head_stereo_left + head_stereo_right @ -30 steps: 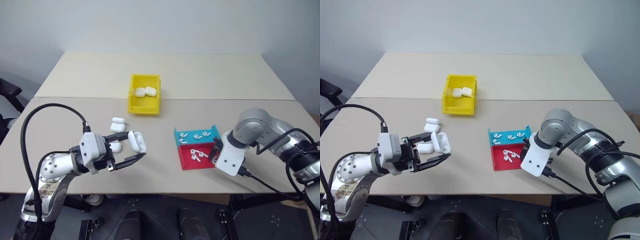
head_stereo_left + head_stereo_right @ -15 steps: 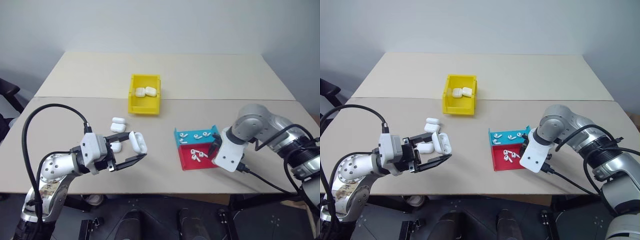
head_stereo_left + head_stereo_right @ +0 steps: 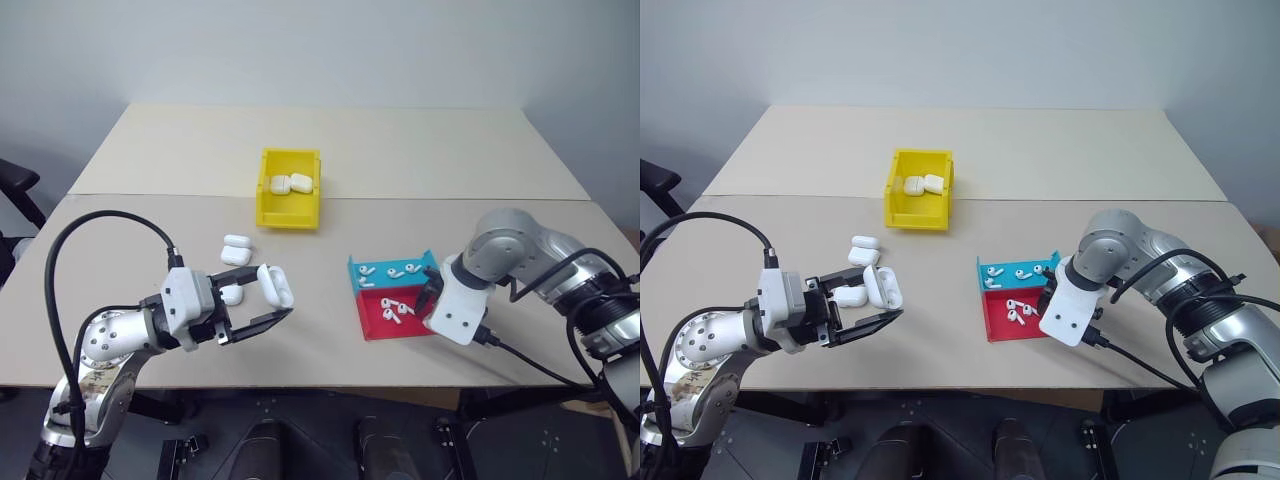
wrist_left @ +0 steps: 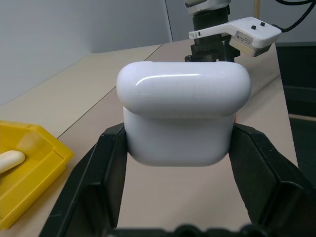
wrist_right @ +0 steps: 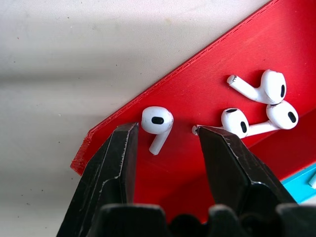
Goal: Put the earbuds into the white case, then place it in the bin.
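1. Here the yellow bin (image 3: pixel 289 190) stands near the middle of the table (image 3: pixel 420 150), and two white cases (image 3: pixel 290 184) lie inside it, side by side and touching.
2. The red tray (image 3: pixel 400 318) lies on the right part of the table, with the blue tray (image 3: pixel 392 270) touching its far edge.
3. In the red tray there are four earbuds (image 5: pixel 259 101): one earbud (image 5: pixel 157 122) lies alone near the tray's corner, and three more lie close together beside it, two of them touching.
4. The blue tray holds some further white earbuds (image 3: pixel 400 271), spread in a row.
5. The left gripper (image 3: pixel 262 305) is clenched on a white case (image 4: pixel 182 116), holding it at its lower half, above the table and in front of the bin. The lid is open, seen from behind in the left wrist view.
6. Two more cases (image 3: pixel 235 262) lie loose on the table, just behind the held one.
7. The right gripper (image 5: pixel 165 136) points down over the red tray with its fingers (image 5: pixel 123 148) apart, one on each side of the lone earbud; it grasps nothing, and whether a finger touches that earbud cannot be told.
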